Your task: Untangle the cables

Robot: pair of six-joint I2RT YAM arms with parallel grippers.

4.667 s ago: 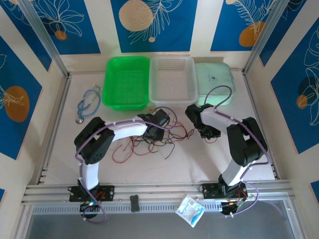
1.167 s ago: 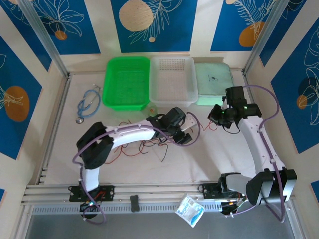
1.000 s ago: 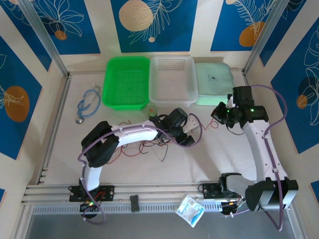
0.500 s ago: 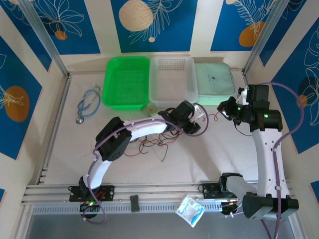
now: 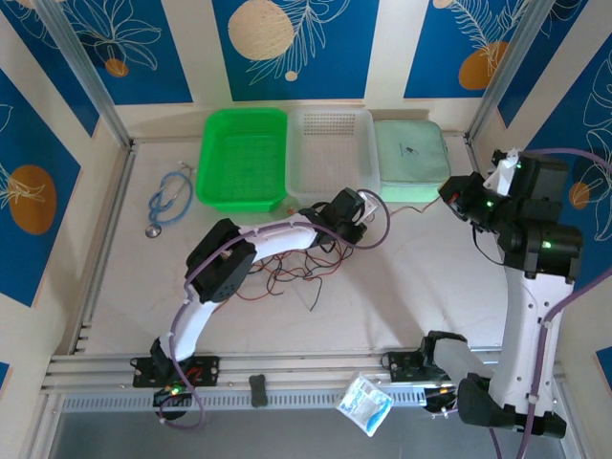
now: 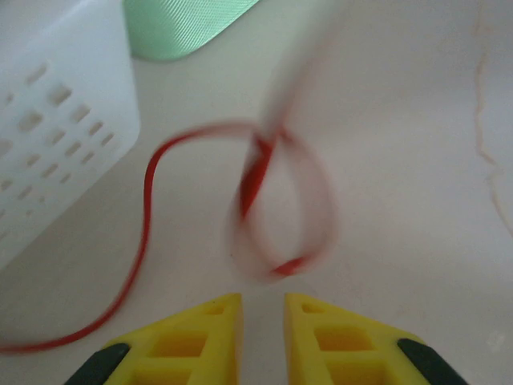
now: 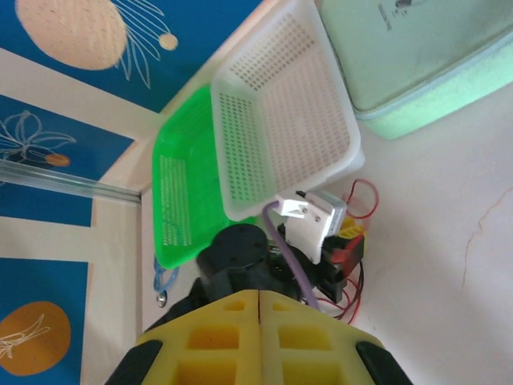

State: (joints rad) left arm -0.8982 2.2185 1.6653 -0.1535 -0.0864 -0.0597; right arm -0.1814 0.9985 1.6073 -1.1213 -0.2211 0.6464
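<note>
In the left wrist view, the loop of the red cable [image 6: 146, 208] is blurred by motion, and its tail is cut off at the left edge. The left gripper [image 6: 263, 301] is cropped below; a grip cannot be confirmed.

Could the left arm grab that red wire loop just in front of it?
Probably yes: the red loop sits just ahead of the left fingers, with only bare table between them.

Red cables [image 6: 145, 208] look smooth, green basket [image 5: 243, 158] glossy plastic.
</note>
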